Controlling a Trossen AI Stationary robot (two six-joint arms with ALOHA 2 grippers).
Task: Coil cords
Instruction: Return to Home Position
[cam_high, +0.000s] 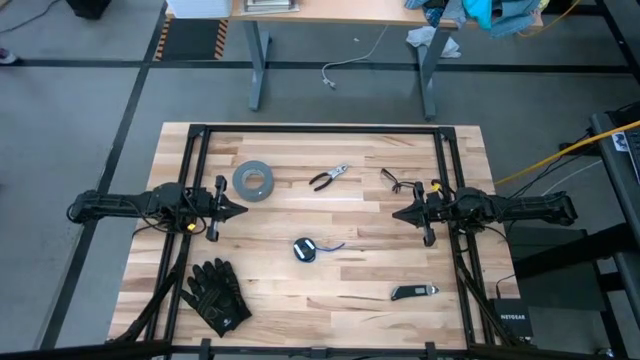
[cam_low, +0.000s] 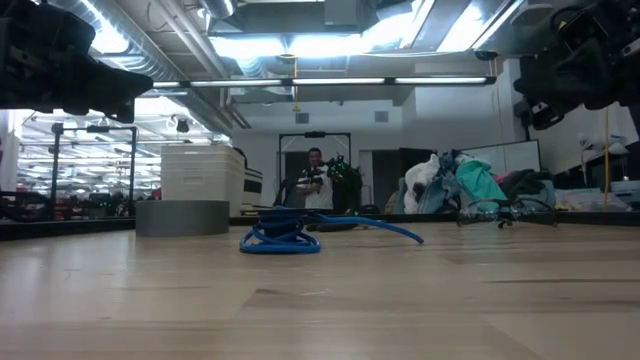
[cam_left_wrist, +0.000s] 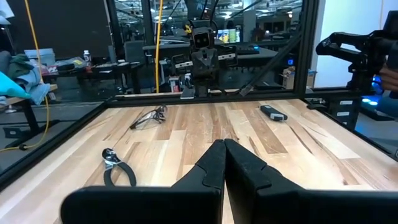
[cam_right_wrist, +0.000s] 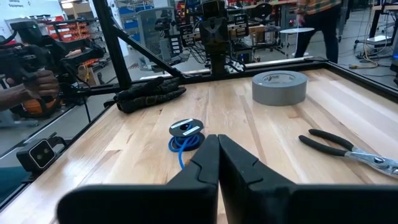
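The cords (cam_high: 306, 249) lie as a small round bundle near the middle of the table (cam_high: 300, 320), with one blue end running out toward the right. Bare wood is open on every side of the bundle. The tape roll (cam_high: 253, 180), pliers (cam_high: 329, 177), gloves (cam_high: 217, 293) and knife (cam_high: 413, 292) are well apart from it. The left gripper (cam_high: 240, 210) hangs over the left side and the right gripper (cam_high: 397, 214) over the right. Both arms stretch level and point inward, raised above the wood. Each gripper has its fingers pressed together on nothing.
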